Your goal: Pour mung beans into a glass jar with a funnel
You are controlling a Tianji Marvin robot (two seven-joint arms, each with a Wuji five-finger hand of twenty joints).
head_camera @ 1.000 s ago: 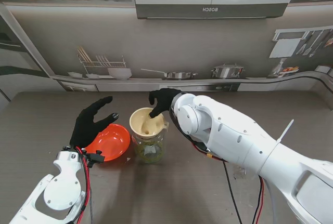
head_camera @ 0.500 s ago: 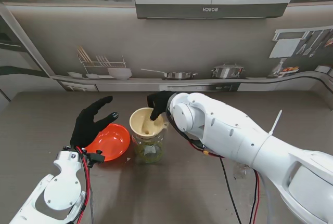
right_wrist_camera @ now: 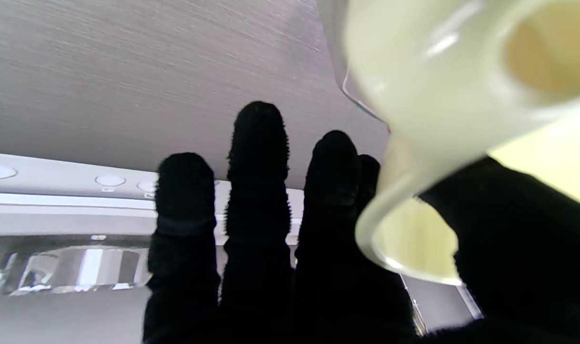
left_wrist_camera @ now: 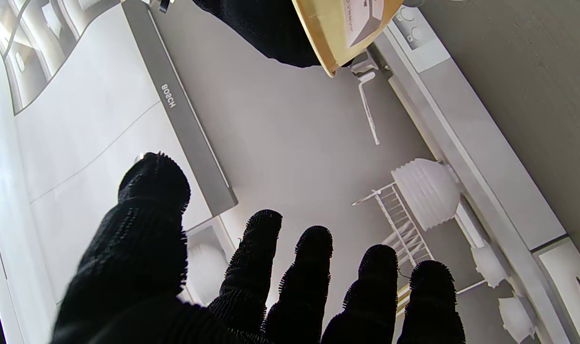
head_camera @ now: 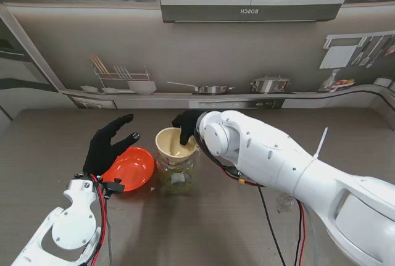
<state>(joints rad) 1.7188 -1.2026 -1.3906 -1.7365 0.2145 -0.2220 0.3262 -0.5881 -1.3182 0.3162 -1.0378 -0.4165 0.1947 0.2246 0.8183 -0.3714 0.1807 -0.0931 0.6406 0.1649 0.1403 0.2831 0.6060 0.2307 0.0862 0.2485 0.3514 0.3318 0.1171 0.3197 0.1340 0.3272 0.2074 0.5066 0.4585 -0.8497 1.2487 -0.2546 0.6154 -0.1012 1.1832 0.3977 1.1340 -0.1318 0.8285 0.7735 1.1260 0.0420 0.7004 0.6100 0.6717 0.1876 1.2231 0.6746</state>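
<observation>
1. Right hand (head_camera: 187, 126): closing on the far right rim of the funnel (head_camera: 172, 145), thumb inside the cone and the other fingers outside. The right wrist view shows the rim passing between thumb and fingers (right_wrist_camera: 256, 143).
2. Funnel: sits in the mouth of the jar (head_camera: 176, 176), which stands directly under the right hand and slightly nearer to me.
3. Jar: its lower part holds green beans (head_camera: 177, 184).
4. Left hand (head_camera: 110, 146): fingers spread apart, holding nothing, raised over the left edge of the bowl (head_camera: 131, 168).
5. Bowl: orange, resting on the table (head_camera: 49, 149) just beside the jar, between the left hand and the jar.
6. In the left wrist view the funnel (left_wrist_camera: 340, 28) lies well beyond the fingertips (left_wrist_camera: 313, 239).
</observation>
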